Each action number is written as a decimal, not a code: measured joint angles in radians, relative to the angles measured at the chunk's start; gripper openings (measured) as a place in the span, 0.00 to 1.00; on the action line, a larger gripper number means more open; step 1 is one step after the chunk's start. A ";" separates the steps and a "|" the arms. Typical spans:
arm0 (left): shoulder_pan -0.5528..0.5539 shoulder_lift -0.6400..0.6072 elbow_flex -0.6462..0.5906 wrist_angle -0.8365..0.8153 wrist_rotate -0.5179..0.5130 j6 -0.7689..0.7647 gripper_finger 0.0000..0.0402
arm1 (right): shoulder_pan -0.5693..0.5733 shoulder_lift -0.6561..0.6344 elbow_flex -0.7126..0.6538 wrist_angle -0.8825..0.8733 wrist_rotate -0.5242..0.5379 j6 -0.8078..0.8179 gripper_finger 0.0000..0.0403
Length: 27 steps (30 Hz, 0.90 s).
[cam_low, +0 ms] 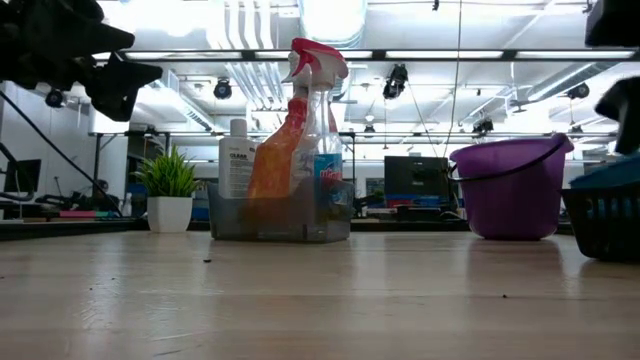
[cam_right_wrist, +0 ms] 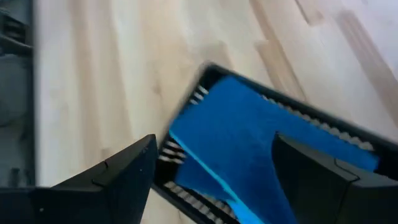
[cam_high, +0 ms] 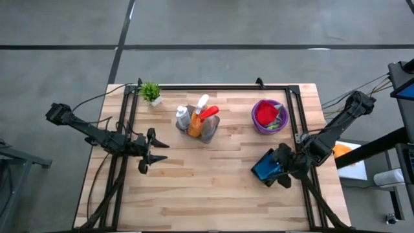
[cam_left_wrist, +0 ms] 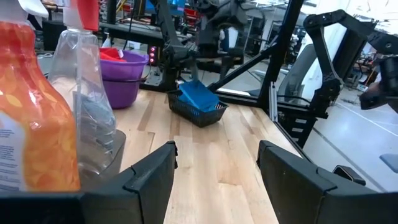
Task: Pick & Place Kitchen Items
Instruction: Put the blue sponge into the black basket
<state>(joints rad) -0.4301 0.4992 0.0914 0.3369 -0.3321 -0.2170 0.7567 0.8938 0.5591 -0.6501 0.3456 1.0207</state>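
Three bottles [cam_high: 196, 120] stand upright together in a clear grey tray [cam_high: 209, 132] near the middle of the worktop [cam_high: 207, 188]: a white one, an orange-and-white one, and a clear spray with a pink trigger. To their right sits a purple bucket [cam_high: 259, 122] with a red cloth [cam_high: 266, 114] in it and a bit of green beside the red. Nearer the front right lies a black basket [cam_high: 268, 178] holding blue sponges [cam_high: 266, 166]; how many I cannot tell.

The right gripper [cam_high: 283, 169] hovers just over the basket, fingers [cam_right_wrist: 118, 171] apart and holding nothing; the right wrist view looks down at a slant on the blue sponge [cam_right_wrist: 261, 140] between them. The left gripper [cam_high: 150, 150] hangs left of the tray, above bare wood, its fingers [cam_left_wrist: 152, 171] also apart and empty.

As a judgement, the sorting looks well advanced: bottles, cloths and sponges each sit in their own holder, and no loose item shows on the worktop. Magenta cloths are not visible, perhaps buried in the bucket. Whether the right arm is about to lift a sponge or is done placing one cannot be settled here. A small potted plant [cam_high: 151, 92] stands at the far left corner, apart from it all.
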 joint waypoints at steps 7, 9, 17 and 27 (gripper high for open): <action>0.001 0.000 0.000 0.001 0.000 -0.005 0.57 | 0.000 0.038 0.012 -0.042 -0.055 0.114 0.76; 0.001 0.000 0.000 0.001 0.000 -0.005 0.57 | 0.000 0.041 0.035 -0.040 -0.054 0.117 0.76; 0.000 0.000 0.000 -0.003 0.000 -0.018 0.57 | 0.000 0.035 0.107 -0.037 0.001 0.076 0.76; 0.000 0.000 0.000 -0.029 0.000 -0.027 0.57 | 0.000 -0.001 0.108 0.003 0.010 0.057 0.76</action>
<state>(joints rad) -0.4297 0.4992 0.0914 0.3077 -0.3321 -0.2436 0.7570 0.8930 0.6670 -0.6470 0.3553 1.0777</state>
